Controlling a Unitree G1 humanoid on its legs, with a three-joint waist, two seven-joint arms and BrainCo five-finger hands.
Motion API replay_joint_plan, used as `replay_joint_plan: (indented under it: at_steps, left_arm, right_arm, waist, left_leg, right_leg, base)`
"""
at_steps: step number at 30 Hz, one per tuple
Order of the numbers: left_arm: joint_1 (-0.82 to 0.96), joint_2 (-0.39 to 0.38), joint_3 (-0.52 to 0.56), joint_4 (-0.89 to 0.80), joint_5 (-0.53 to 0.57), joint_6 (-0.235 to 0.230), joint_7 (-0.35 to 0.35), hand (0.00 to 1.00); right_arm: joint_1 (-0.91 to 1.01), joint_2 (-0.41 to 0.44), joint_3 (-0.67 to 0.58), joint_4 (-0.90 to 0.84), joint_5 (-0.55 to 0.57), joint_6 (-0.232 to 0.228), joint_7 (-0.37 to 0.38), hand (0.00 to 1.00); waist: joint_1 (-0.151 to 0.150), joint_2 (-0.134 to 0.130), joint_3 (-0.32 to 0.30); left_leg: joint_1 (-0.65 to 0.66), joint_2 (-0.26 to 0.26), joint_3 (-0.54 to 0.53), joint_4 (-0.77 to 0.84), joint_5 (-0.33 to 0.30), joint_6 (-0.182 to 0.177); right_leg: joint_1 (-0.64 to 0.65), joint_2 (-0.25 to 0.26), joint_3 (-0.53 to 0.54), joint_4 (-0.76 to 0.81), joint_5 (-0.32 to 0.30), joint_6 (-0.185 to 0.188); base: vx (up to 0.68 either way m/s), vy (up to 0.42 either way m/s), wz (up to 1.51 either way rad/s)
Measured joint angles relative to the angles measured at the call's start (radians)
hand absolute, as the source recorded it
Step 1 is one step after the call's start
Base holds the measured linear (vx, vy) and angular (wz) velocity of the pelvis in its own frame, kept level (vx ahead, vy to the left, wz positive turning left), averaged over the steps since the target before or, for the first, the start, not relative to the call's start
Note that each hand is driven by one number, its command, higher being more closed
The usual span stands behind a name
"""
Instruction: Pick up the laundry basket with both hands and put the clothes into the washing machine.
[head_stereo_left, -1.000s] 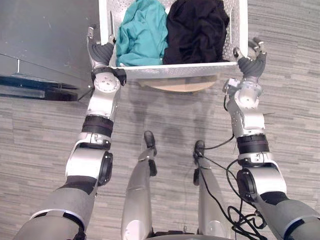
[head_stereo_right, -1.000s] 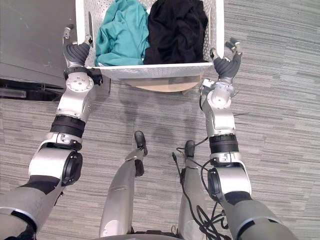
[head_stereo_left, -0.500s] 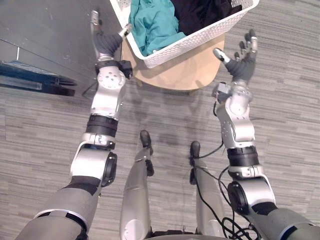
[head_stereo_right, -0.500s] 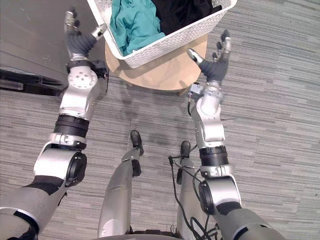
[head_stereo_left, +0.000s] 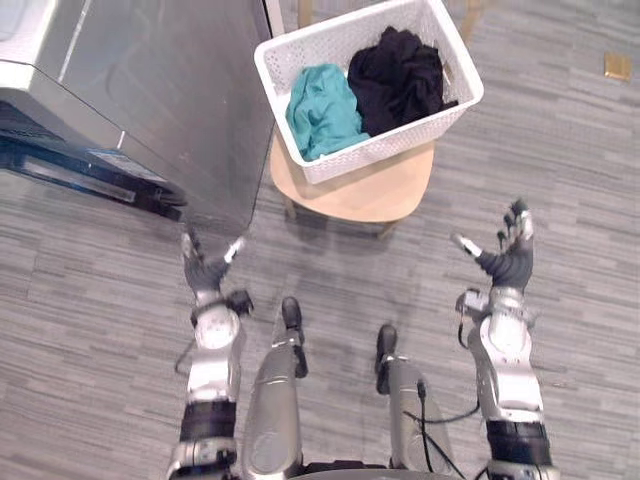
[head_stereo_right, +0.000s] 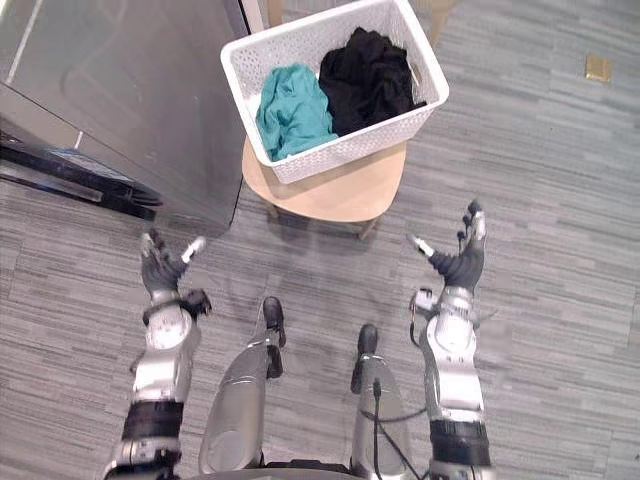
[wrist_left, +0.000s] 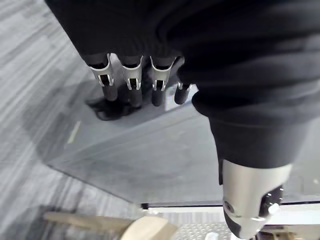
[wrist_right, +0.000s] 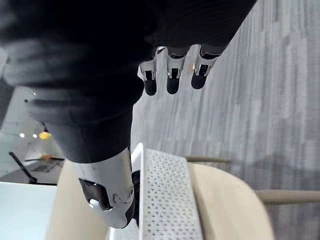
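A white perforated laundry basket (head_stereo_left: 372, 156) sits on a wooden chair (head_stereo_left: 365, 195), far ahead of both hands. Inside it a teal garment (head_stereo_left: 322, 110) lies beside a black garment (head_stereo_left: 400, 80). My left hand (head_stereo_left: 205, 272) is raised over the floor near the grey washing machine's (head_stereo_left: 150, 90) corner, fingers straight and spread, holding nothing. My right hand (head_stereo_left: 505, 262) is up on the other side, palm inward, fingers (wrist_right: 172, 75) straight and empty. The right wrist view shows the basket's wall (wrist_right: 165, 200) past the thumb.
The washing machine stands at the left, its grey side (wrist_left: 150, 150) close to my left hand, with a dark panel (head_stereo_left: 90, 170) low at its front. A small yellowish plate (head_stereo_left: 617, 66) lies in the grey plank floor at the far right.
Both hands have come off the basket's sides and now hang well back from it. The whole picture has shifted, and the basket shows farther off on the chair.
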Motion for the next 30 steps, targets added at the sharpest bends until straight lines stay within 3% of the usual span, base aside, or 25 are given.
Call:
replay_joint_plan:
  at_steps: [3,6,12,15,16,17,18,20,23,24,25,26,28,30]
  left_arm:
    - [0.068,0.002,0.001,0.170,0.004,0.001,-0.058,0.00]
    - [0.087,0.013,0.011,0.349,0.018,0.005,-0.092,0.00]
    - [0.108,0.027,0.044,0.519,0.048,0.010,-0.100,0.00]
    - [0.111,0.028,0.051,0.541,0.049,0.010,-0.113,0.00]
    - [0.105,0.027,0.051,0.541,0.049,0.009,-0.113,0.00]
    - [0.100,0.027,0.054,0.541,0.049,0.009,-0.113,0.00]
    - [0.092,0.031,0.054,0.559,0.049,0.004,-0.112,0.00]
    - [0.077,0.036,0.057,0.586,0.049,0.003,-0.112,0.00]
    - [0.063,0.050,0.089,0.618,0.060,0.003,-0.106,0.00]
    - [0.053,0.059,0.088,0.630,0.073,0.002,-0.101,0.00]
    - [0.041,0.066,0.085,0.634,0.077,-0.001,-0.097,0.00]
    - [0.028,0.085,0.069,0.638,0.083,-0.004,-0.089,0.00]
    - [0.020,0.097,0.054,0.643,0.089,-0.003,-0.090,0.00]
    - [0.033,0.103,0.027,0.646,0.101,-0.003,-0.092,0.00]
  right_arm:
    - [0.059,0.012,-0.002,0.158,-0.005,0.016,0.045,0.00]
    - [0.056,0.012,-0.012,0.324,-0.005,0.018,0.062,0.00]
    - [0.042,0.012,-0.039,0.540,-0.005,0.017,0.081,0.00]
    - [0.033,0.012,-0.041,0.614,-0.002,0.017,0.082,0.00]
    - [0.035,0.011,-0.042,0.635,0.001,0.017,0.083,0.00]
    - [0.029,0.010,-0.044,0.659,0.006,0.017,0.083,0.00]
    - [0.021,0.010,-0.059,0.683,0.011,0.017,0.083,0.00]
    - [0.002,0.008,-0.071,0.705,0.014,0.017,0.081,0.00]
    - [-0.033,-0.012,-0.079,0.707,0.016,0.017,0.077,0.00]
    - [-0.044,-0.025,-0.078,0.723,0.017,0.015,0.077,0.00]
    - [-0.057,-0.036,-0.076,0.742,0.017,0.017,0.077,0.00]
    - [-0.076,-0.033,-0.074,0.770,0.017,0.018,0.081,0.00]
    - [-0.077,-0.019,-0.074,0.781,0.017,0.017,0.086,0.00]
    - [-0.081,-0.019,-0.075,0.789,0.016,0.019,0.099,0.00]
  waist:
    - [0.000,-0.001,-0.087]
    - [0.001,0.008,-0.126]
    - [0.003,0.025,-0.162]
    - [0.005,0.033,-0.165]
    - [0.002,0.035,-0.167]
    - [0.003,0.035,-0.167]
    - [0.003,0.033,-0.167]
    - [0.005,0.017,-0.159]
    - [0.019,0.008,-0.158]
    - [0.017,0.015,-0.161]
    - [0.021,0.004,-0.161]
    - [0.021,-0.006,-0.164]
    - [0.026,-0.012,-0.165]
    - [0.024,-0.014,-0.166]
  left_leg:
    - [0.064,-0.027,-0.022,-0.039,0.000,0.000]
    - [0.119,-0.038,-0.044,-0.056,0.002,-0.004]
    - [0.178,-0.049,-0.088,-0.075,0.004,-0.012]
    - [0.144,-0.062,-0.126,-0.029,-0.001,-0.016]
    - [0.105,-0.065,-0.114,-0.001,-0.017,-0.001]
    - [0.081,-0.050,-0.088,0.016,-0.035,0.005]
    - [0.059,0.000,0.010,0.037,-0.036,0.008]
    - [0.052,0.029,0.112,0.047,-0.033,0.012]
    - [0.032,0.102,0.138,0.090,-0.033,0.014]
    - [0.023,0.095,0.146,0.121,-0.048,-0.016]
    - [0.013,0.072,0.147,0.138,-0.072,0.003]
    - [-0.026,0.047,0.136,0.210,-0.137,0.010]
    - [-0.055,0.014,0.119,0.324,-0.227,0.026]
    - [-0.025,-0.035,0.122,0.350,-0.281,0.051]
  right_leg:
    - [0.068,-0.020,-0.031,-0.006,-0.029,0.004]
    - [0.145,-0.026,-0.061,-0.035,-0.038,0.009]
    - [0.244,-0.026,-0.112,-0.080,-0.042,0.011]
    - [0.259,-0.032,-0.166,-0.068,-0.055,0.014]
    - [0.260,-0.040,-0.206,-0.054,-0.067,0.014]
    - [0.264,-0.044,-0.229,-0.048,-0.072,0.014]
    - [0.280,-0.053,-0.283,-0.056,-0.070,0.016]
    - [0.290,-0.080,-0.317,-0.057,-0.067,0.021]
    - [0.297,-0.137,-0.334,-0.055,-0.055,0.051]
    - [0.317,-0.167,-0.339,-0.072,-0.051,0.092]
    - [0.321,-0.181,-0.340,-0.081,-0.048,0.104]
    - [0.336,-0.205,-0.346,-0.104,-0.034,0.108]
    - [0.369,-0.247,-0.342,-0.089,-0.007,0.154]
    - [0.333,-0.318,-0.290,0.062,0.033,0.096]
  base:
    - [0.13,-0.061,0.35]
    - [0.10,-0.025,0.28]
    - [0.02,-0.025,0.24]
    - [-0.02,-0.007,0.53]
    - [-0.05,0.010,0.82]
    - [-0.03,0.039,1.20]
    - [0.00,0.048,0.95]
    - [0.05,0.105,0.70]
    - [0.08,0.134,0.35]
    - [0.13,0.190,0.37]
    - [0.21,0.350,0.50]
    - [0.21,0.349,0.44]
    - [0.25,0.397,0.43]
    - [0.33,0.465,0.28]
